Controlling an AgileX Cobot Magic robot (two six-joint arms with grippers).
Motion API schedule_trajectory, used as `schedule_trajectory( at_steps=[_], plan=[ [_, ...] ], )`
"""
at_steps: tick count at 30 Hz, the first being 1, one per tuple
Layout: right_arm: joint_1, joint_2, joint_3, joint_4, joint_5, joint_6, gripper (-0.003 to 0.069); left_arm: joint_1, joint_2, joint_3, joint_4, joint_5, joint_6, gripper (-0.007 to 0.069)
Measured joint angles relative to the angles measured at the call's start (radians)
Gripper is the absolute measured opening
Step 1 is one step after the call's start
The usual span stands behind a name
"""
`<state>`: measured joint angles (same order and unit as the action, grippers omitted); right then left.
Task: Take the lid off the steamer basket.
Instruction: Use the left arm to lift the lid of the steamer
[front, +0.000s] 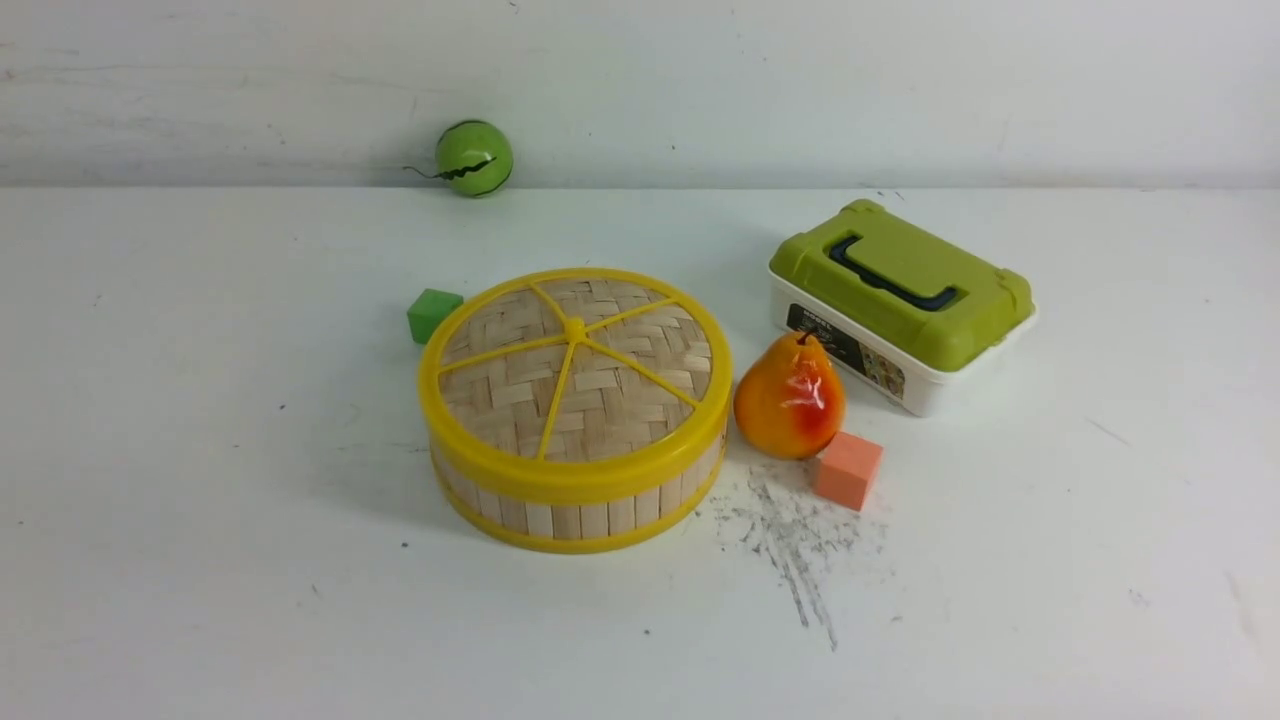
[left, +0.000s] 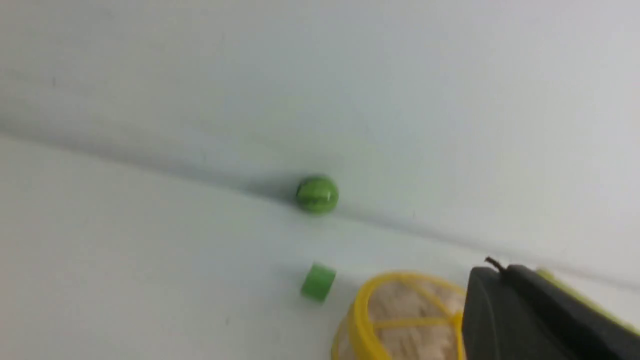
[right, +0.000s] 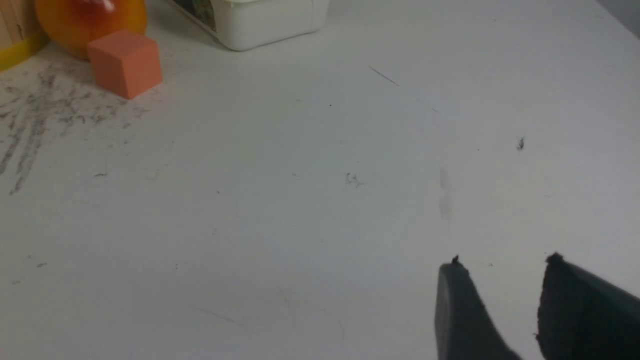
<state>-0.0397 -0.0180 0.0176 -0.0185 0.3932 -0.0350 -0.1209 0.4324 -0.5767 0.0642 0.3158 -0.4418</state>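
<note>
One steamer basket (front: 575, 515), one lid (front: 600, 400), two cubes (front: 433, 314) (front: 848, 470), one pear (front: 790, 400), one ball (front: 473, 158), one box (front: 900, 290).

I see the lid (front: 575, 375) woven pale with yellow rim and spokes, a dark-striped green ball (front: 473, 158), an orange cube (front: 848, 470).

The lid (front: 575, 365) hides the inside of the steamer basket (front: 580, 515) and a bit of the green cube (front: 433, 314). The pear (front: 789, 397) covers part of the label (front: 860, 360) on the white box (front: 940, 395), and its words are too small to read. The left wrist view is blurry, and the left gripper (left: 500, 272) covers part of the lid. The right wrist view cuts off the pear, the box and the right gripper (right: 503, 262).
</note>
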Motion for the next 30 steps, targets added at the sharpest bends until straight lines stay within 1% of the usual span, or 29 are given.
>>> schedule_trajectory(
  at_steps=[3, 5, 7, 8, 11, 15, 16, 17, 19, 20, 21, 23, 26, 29, 30],
  plan=[
    [0.000, 0.000, 0.000, 0.000, 0.000, 0.000, 0.0239, 0.000, 0.160, -0.013, -0.117, 0.143, 0.036, -0.0013],
    [0.000, 0.000, 0.000, 0.000, 0.000, 0.000, 0.0239, 0.000, 0.285, -0.038, -0.214, 0.255, 0.099, -0.0013],
    [0.000, 0.000, 0.000, 0.000, 0.000, 0.000, 0.0239, 0.000, 0.362, -0.063, -0.289, 0.324, 0.164, -0.0013],
    [0.000, 0.000, 0.000, 0.000, 0.000, 0.000, 0.0239, 0.000, 0.407, -0.083, -0.348, 0.365, 0.220, -0.0013],
    [0.000, 0.000, 0.000, 0.000, 0.000, 0.000, 0.0239, 0.000, 0.526, -0.130, -0.505, 0.420, 0.340, -0.0013],
    [0.000, 0.000, 0.000, 0.000, 0.000, 0.000, 0.0239, -0.006, 0.666, -0.199, -0.694, 0.438, 0.442, -0.0013],
    [0.000, 0.000, 0.000, 0.000, 0.000, 0.000, 0.0239, -0.007, 0.666, -0.204, -0.702, 0.439, 0.452, -0.0013],
    [0.000, 0.000, 0.000, 0.000, 0.000, 0.000, 0.0239, -0.028, 0.718, -0.239, -0.747, 0.446, 0.488, -0.0013],
    [0.000, 0.000, 0.000, 0.000, 0.000, 0.000, 0.0239, -0.051, 0.756, -0.274, -0.765, 0.454, 0.503, -0.0013],
    [0.000, 0.000, 0.000, 0.000, 0.000, 0.000, 0.0239, -0.091, 0.807, -0.326, -0.766, 0.475, 0.513, -0.0013],
    [0.000, 0.000, 0.000, 0.000, 0.000, 0.000, 0.0239, -0.129, 0.853, -0.379, -0.749, 0.503, 0.517, -0.0013],
    [0.000, 0.000, 0.000, 0.000, 0.000, 0.000, 0.0239, -0.151, 0.881, -0.421, -0.732, 0.522, 0.517, -0.0013],
    [0.000, 0.000, 0.000, 0.000, 0.000, 0.000, 0.0239, -0.240, 1.018, -0.597, -0.606, 0.631, 0.471, -0.0013],
    [0.000, 0.000, 0.000, 0.000, 0.000, 0.000, 0.0239, -0.284, 1.115, -0.747, -0.488, 0.715, 0.404, -0.0013],
    [0.000, 0.000, 0.000, 0.000, 0.000, 0.000, 0.0239, -0.287, 1.128, -0.768, -0.479, 0.719, 0.399, -0.0013]
  ],
)
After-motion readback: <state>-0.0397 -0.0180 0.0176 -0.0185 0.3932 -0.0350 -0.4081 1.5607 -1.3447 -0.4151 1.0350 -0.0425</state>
